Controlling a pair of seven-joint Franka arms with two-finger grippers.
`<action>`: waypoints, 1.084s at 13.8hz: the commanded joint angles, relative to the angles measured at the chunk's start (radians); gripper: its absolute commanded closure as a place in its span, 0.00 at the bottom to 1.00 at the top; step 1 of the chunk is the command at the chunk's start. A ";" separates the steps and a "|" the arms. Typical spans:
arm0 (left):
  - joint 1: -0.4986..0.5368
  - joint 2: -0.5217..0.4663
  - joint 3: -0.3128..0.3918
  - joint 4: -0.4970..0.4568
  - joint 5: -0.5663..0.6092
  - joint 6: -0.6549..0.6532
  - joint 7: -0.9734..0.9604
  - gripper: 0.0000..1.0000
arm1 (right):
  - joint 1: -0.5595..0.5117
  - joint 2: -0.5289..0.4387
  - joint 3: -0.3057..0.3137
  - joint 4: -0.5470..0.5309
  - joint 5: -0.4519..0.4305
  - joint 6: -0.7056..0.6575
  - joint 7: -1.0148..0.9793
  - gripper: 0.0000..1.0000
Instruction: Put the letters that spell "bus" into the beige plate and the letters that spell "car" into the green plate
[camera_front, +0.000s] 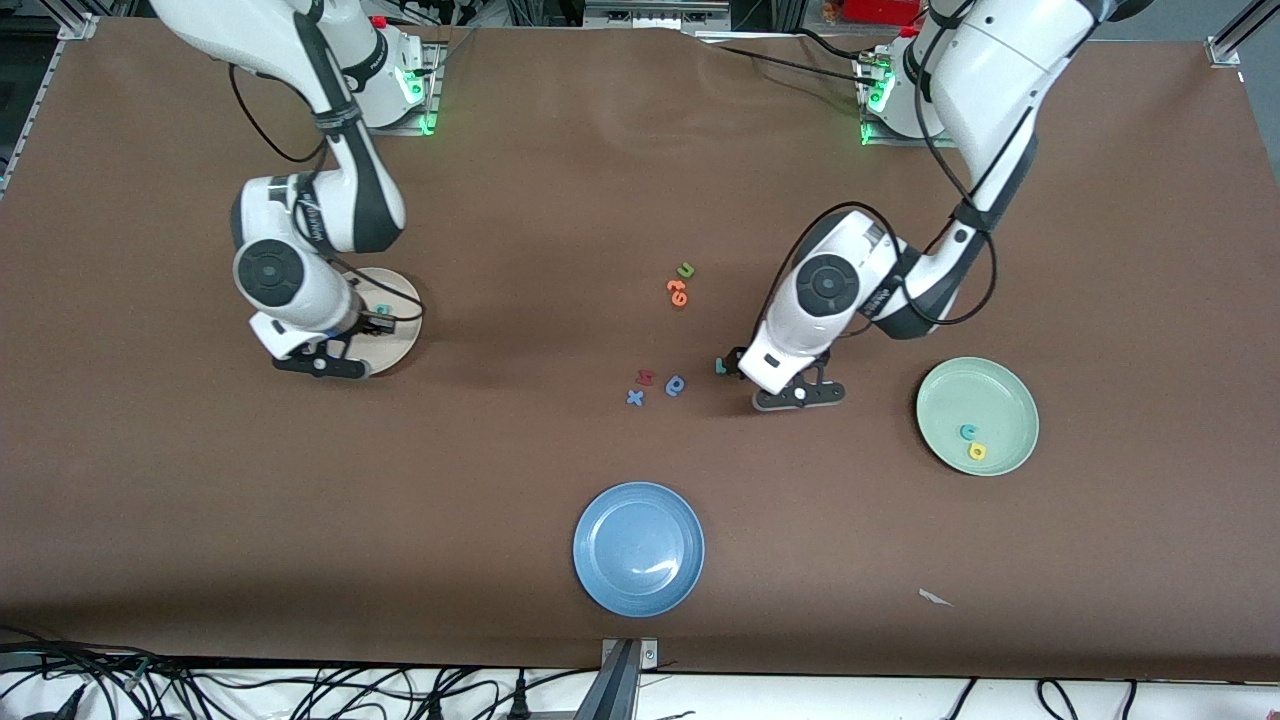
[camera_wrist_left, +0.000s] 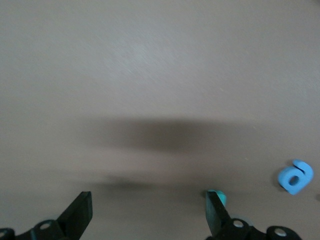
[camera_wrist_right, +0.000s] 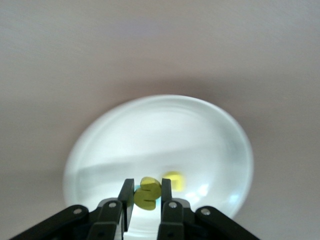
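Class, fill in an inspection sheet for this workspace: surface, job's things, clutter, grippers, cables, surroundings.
Surface: brown table.
Job's things: green plate holds teal c and yellow a; teal r on table; beige plate holds teal b.
Clutter: blue plate; green u, orange letters, red letter, blue x, darker blue letter.
Grippers: left gripper open beside the r; right gripper shut on yellow letter over beige plate.
Cables: bundle along the table's front edge.
Surroundings: metal frames and equipment beyond the table's far edge.

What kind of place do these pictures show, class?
Probably a robotics lab: two Franka arms bolted along a brown-covered table, loose cables at its edge, and foam letters with plates set out for sorting.
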 joint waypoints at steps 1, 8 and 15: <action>-0.062 0.066 0.013 0.068 -0.008 -0.009 -0.080 0.02 | 0.007 -0.015 -0.006 -0.040 0.010 0.036 -0.046 0.20; -0.102 0.134 0.012 0.131 -0.017 -0.009 -0.134 0.22 | 0.009 -0.048 -0.003 0.274 0.009 -0.361 -0.055 0.00; -0.116 0.137 0.017 0.132 -0.014 -0.009 -0.152 0.63 | 0.001 -0.067 -0.043 0.673 0.006 -0.753 -0.074 0.00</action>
